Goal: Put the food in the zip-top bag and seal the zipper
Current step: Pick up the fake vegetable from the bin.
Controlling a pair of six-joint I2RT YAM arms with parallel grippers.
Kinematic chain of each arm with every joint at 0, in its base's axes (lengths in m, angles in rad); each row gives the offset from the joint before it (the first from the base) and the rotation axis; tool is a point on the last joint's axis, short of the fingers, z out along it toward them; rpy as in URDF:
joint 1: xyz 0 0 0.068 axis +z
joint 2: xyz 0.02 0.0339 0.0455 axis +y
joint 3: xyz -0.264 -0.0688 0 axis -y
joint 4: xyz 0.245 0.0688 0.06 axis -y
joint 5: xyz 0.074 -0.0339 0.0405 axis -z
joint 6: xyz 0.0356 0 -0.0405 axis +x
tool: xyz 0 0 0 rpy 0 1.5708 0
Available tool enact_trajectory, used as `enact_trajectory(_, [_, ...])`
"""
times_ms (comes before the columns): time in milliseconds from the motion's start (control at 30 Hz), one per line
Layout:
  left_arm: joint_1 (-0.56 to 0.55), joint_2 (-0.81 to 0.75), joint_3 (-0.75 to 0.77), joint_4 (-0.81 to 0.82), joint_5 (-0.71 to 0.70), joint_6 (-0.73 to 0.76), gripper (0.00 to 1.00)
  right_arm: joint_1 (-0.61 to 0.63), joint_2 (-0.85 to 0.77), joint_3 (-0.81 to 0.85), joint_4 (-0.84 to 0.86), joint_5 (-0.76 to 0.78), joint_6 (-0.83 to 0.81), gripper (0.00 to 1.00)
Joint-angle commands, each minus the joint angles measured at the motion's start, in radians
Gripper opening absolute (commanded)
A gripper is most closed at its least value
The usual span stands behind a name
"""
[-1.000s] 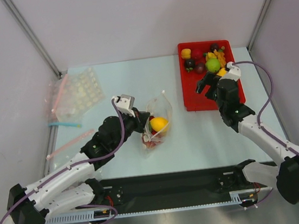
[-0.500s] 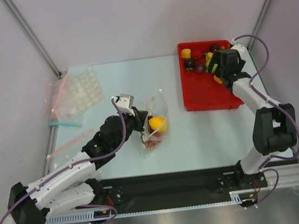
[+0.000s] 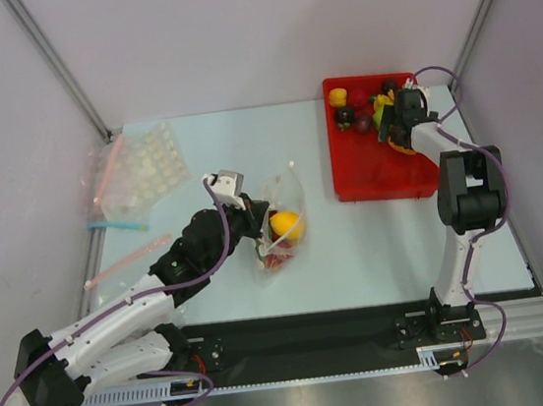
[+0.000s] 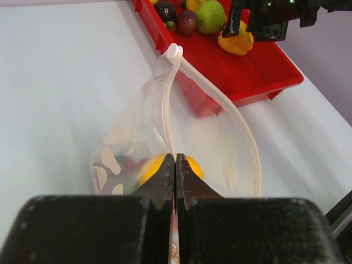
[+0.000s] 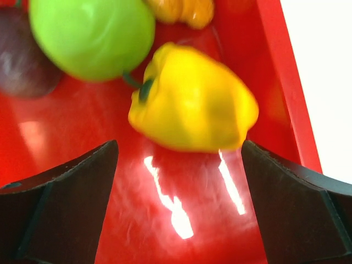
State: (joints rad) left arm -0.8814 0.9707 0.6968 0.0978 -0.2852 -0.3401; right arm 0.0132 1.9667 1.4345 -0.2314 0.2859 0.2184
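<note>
Pale counter (image 3: 356, 242): our limp zip-top bag (image 3: 287, 199) sits mid-frame, left jaws pinched shut on its rim. Upper right, right jaws gape empty over a likely light, slick yellow pepper (image 5: 192, 99); we'd grip its waist.

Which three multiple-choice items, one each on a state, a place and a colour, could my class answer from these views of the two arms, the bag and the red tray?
1. The left gripper is: A wide open; B shut on the zip-top bag rim; C out of view.
2. The right gripper is above: A the zip-top bag; B the red tray; C neither.
3. The pepper before the right gripper's open fingers is: A green; B purple; C yellow.

Key: B, its fingers meet on the whitish rim. B, the tray's red floor fills its wrist view. C, it shows yellow beside a green fruit.
</note>
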Motion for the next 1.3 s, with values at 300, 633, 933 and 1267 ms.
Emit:
enact_trajectory(300, [-0.004, 0.014, 0.013, 0.045, 0.012, -0.016, 0.0, 0.008, 0.165, 0.191, -0.052, 0.144, -0.103, 1.0])
enact_trajectory(633, [-0.004, 0.011, 0.015, 0.04, 0.011, -0.016, 0.0, 0.04, 0.21, 0.219, -0.06, 0.185, -0.102, 0.95])
enact_trajectory(933, [-0.002, 0.005, 0.013, 0.04, 0.014, -0.016, 0.0, 0.079, 0.141, 0.147, 0.022, 0.193, -0.149, 0.6])
enact_trajectory(1267, [-0.004, -0.001, 0.013, 0.04, 0.015, -0.017, 0.0, 0.162, -0.095, -0.137, 0.389, -0.004, -0.274, 0.63])
